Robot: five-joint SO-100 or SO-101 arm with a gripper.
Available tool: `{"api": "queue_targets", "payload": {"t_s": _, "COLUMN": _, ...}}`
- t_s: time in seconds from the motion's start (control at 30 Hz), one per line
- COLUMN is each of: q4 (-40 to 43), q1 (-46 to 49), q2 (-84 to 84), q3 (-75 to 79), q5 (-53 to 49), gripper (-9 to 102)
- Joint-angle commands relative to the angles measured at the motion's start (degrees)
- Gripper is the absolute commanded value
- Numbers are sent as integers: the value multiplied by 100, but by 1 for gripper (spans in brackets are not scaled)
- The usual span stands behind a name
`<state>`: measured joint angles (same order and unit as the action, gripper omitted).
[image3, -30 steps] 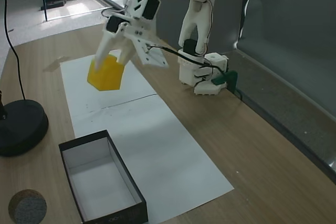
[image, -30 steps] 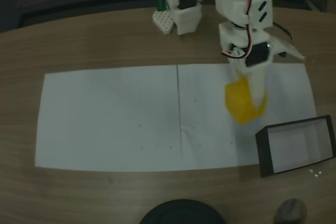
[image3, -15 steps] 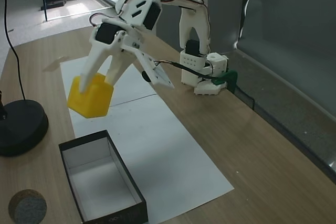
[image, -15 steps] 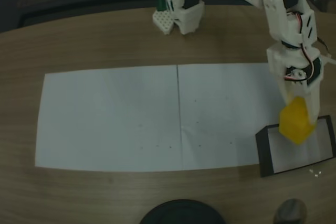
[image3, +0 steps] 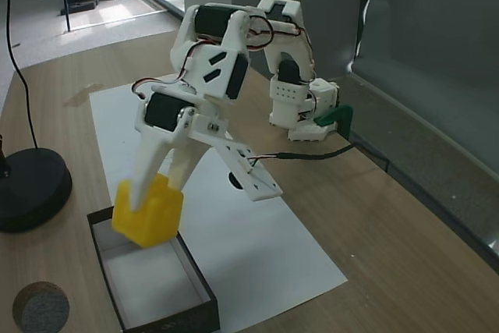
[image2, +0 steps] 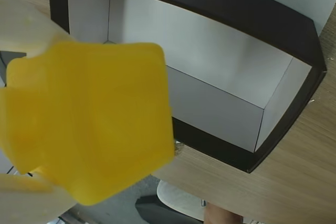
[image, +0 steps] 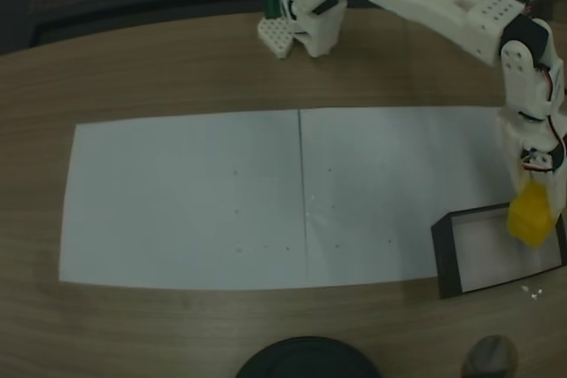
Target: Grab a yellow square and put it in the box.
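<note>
My gripper (image3: 150, 210) is shut on the yellow square (image3: 147, 211), a bright yellow block, and holds it in the air just over the far end of the box (image3: 189, 264). In a fixed view the yellow square (image: 530, 216) hangs over the right part of the black-walled box (image: 446, 258), under the gripper (image: 534, 215). In the wrist view the yellow square (image2: 92, 119) is close and blurred at the left, with the box's (image2: 247, 17) pale inside behind it. One pale finger (image2: 26, 22) shows above the block.
White paper sheets (image: 195, 201) cover the middle of the wooden table. A round black base (image3: 27, 189) with a cable and a small grey knob (image3: 39, 307) lie near the box. The arm's base (image: 301, 19) stands at the table's far edge.
The arm has swung the yellow square across the paper to the box. The block has stayed gripped all the while.
</note>
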<state>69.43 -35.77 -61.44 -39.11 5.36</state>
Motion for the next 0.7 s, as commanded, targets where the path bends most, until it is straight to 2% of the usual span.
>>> {"api": "queue_targets", "payload": {"t_s": 0.0, "q4": -18, "q1": 44, "q2": -88, "q3": 466, "q5": 35, "gripper": 12}}
{"api": "queue_targets", "payload": {"t_s": 0.1, "q4": -18, "q1": 53, "q2": -26, "q3": 466, "q5": 62, "gripper": 14}}
{"api": "queue_targets", "payload": {"t_s": 0.27, "q4": 158, "q1": 62, "q2": -70, "q3": 466, "q5": 35, "gripper": 33}}
{"api": "queue_targets", "payload": {"t_s": 0.33, "q4": 193, "q1": 70, "q2": -97, "q3": 466, "q5": 35, "gripper": 35}}
{"api": "queue_targets", "payload": {"t_s": 0.5, "q4": 299, "q1": 167, "q2": -114, "q3": 483, "q5": 53, "gripper": 27}}
{"api": "queue_targets", "payload": {"t_s": 0.67, "q4": 1002, "q1": 448, "q2": -545, "q3": 905, "q5": 53, "gripper": 3}}
